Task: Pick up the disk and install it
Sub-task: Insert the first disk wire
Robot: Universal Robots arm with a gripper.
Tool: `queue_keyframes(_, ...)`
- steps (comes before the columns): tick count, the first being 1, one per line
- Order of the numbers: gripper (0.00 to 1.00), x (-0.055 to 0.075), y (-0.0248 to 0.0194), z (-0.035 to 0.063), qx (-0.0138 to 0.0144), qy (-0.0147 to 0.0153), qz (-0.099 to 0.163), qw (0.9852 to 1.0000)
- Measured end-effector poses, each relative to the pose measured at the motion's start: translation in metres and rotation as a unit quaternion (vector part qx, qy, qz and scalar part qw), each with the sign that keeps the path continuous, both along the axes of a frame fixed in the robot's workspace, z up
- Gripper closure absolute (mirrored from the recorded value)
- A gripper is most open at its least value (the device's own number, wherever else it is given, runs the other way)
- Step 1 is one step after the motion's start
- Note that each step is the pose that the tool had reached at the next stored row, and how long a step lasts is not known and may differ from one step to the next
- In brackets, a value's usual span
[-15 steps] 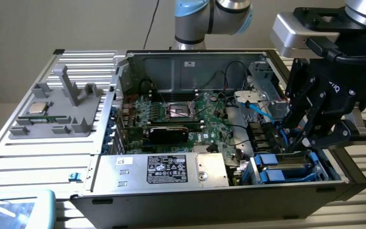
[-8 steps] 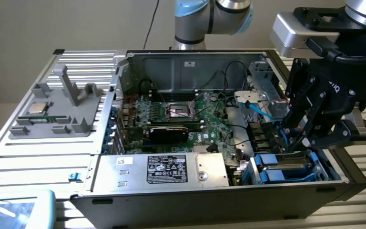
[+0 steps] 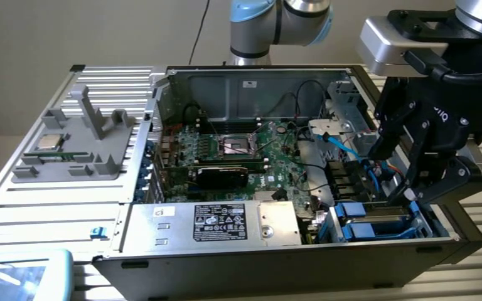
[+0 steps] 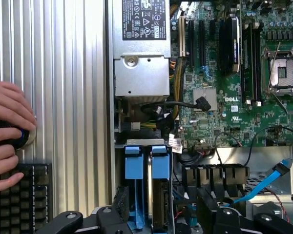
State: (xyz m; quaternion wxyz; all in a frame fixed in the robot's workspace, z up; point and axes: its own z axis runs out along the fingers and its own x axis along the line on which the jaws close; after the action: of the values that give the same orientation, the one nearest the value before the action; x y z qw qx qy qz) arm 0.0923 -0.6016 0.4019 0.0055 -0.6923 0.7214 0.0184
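Note:
The disk [image 4: 147, 187] stands on edge in the drive bay at the corner of the open computer case, its two bright blue carrier tabs [image 4: 132, 164] side by side on its upper edge. In the exterior view the disk [image 3: 364, 221] sits low in the bay at the case's front, toward the exterior view's right. My gripper [image 3: 404, 188] hangs directly over it. In the wrist view the gripper [image 4: 164, 202] is open, with its black fingers [image 4: 209, 204] on either side of the disk and a gap on one side.
A silver power supply [image 3: 211, 222] lies beside the bay, with the green motherboard [image 3: 241, 150] behind it. A blue cable [image 4: 268, 180] runs near the bay. A grey fixture [image 3: 73, 150] holding a small chip sits on the ribbed table. A person's hand [image 4: 7, 131] rests on a round button by a keyboard [image 4: 19, 200].

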Motion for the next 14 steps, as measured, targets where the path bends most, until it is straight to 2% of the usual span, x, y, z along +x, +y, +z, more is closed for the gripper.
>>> queue_keyframes(4,0.35,0.010,0.0041,-0.0012,-0.0005,0.0000,-0.001,1.0000)
queue_keyframes(11,0.35,0.041,0.0076,-0.0038,-0.0005,0.0000,-0.001,1.0000)
queue_keyframes(14,0.35,0.051,0.0126,-0.0067,-0.0006,0.0000,-0.001,1.0000)
